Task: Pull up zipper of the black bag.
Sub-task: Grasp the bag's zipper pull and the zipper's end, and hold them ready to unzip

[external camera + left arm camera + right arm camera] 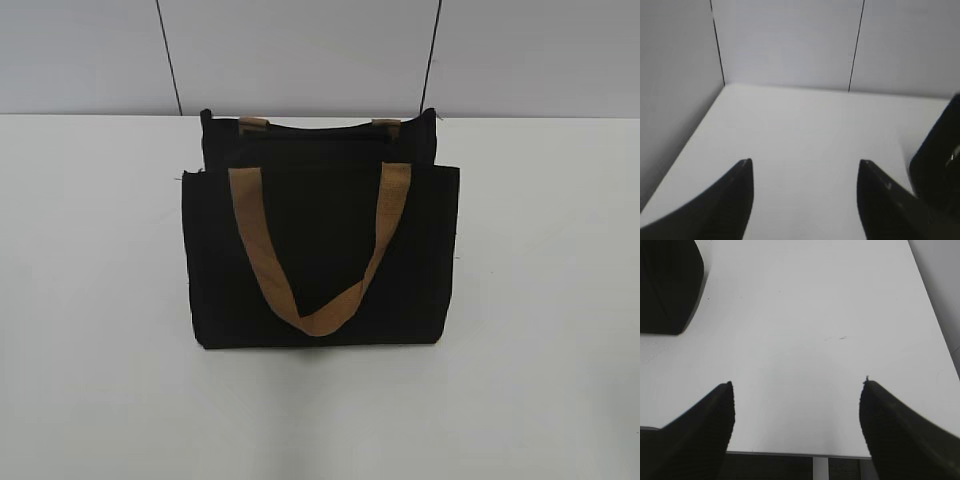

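Exterior view: the black bag (320, 255) is seen standing near the middle of the white table (90, 300), its front pocket panel turned to the camera. A tan handle (315, 315) is draped down over that panel in a V shape; the ends of a second tan handle (254, 124) are visible at the rear top edge. The zipper (320, 121) runs along that top edge as a thin dark line; its pull tab cannot be made out. Neither arm is shown here.

Left wrist view: the left gripper (805, 167) is held above bare table, fingers spread wide and gripping nothing. A corner of the bag appears at the right edge.

Right wrist view: the right gripper (797, 387) is likewise spread apart over bare table, nothing between its fingers. A bag corner lies at the upper left, well apart.
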Action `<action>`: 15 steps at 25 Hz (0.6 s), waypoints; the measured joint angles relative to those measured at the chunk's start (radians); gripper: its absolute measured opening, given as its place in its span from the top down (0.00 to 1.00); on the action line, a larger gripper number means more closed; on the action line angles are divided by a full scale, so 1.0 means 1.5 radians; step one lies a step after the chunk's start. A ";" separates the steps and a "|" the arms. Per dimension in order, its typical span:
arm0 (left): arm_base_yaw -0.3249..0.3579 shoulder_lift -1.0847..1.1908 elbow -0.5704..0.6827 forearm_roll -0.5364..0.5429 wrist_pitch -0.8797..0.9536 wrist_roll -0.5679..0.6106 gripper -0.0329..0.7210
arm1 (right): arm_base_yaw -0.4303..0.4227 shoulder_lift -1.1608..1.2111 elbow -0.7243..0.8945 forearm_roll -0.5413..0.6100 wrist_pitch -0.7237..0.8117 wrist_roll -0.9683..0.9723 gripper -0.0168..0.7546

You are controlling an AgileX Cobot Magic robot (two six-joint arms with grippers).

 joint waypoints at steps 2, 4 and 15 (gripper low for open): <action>0.000 0.003 0.002 0.000 -0.077 0.000 0.31 | 0.000 0.000 0.000 0.000 0.000 0.000 0.21; 0.000 0.020 0.013 0.000 -0.170 0.000 0.31 | 0.000 0.000 0.000 0.000 0.000 0.000 0.21; 0.000 0.302 0.184 -0.023 -0.720 -0.001 0.41 | 0.000 0.000 0.000 0.000 0.000 0.000 0.21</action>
